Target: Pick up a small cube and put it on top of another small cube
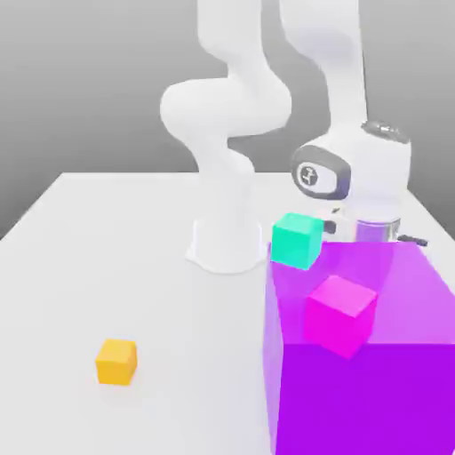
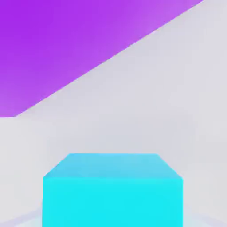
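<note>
Now, cyan cube (image 2: pixel 112 190): foreground of hand view, pinched by closed gripper;
teal-green cube (image 1: pixel 297 240): centre-right, exterior view;
orange cube (image 1: pixel 116 362): lower left

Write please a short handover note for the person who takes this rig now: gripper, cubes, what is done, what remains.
Gripper: shut, closed on the cyan cube, seen close in the hand view.
Hand: behind the large purple block in the exterior view.
Other cubes: teal cube beside the arm base; magenta cube at the purple block; orange cube on the table, at the exterior view's left.
Done: grasp appears made.
Left: lift, carry, set it on another small cube, release.
</note>
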### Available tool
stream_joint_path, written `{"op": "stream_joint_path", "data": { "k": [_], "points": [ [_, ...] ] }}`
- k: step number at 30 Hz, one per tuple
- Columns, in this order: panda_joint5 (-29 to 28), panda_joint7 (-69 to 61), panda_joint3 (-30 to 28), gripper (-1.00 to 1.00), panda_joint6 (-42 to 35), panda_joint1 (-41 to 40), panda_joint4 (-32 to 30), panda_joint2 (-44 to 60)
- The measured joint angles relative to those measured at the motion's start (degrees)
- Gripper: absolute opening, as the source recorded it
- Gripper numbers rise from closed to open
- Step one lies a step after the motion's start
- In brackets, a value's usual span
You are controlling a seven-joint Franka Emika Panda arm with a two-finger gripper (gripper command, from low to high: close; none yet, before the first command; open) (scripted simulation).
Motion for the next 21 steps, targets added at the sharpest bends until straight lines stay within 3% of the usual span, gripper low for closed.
{"op": "stream_joint_path", "data": {
  "k": [2, 4, 15, 21],
  "points": [
    [4.4, -3.2, -1.2, -1.00, -1.9, 1.6, -0.6, -2.5],
    [5.1, -7.1, -1.5, -1.00, -3.6, 2.4, 0.5, -3.2],
    [-3.3, -35.6, -0.9, -1.00, -11.6, 6.4, 14.1, 1.4],
    [-3.6, -50.5, 1.4, -1.00, -17.6, 7.9, 16.0, 1.8]
  ]
}}
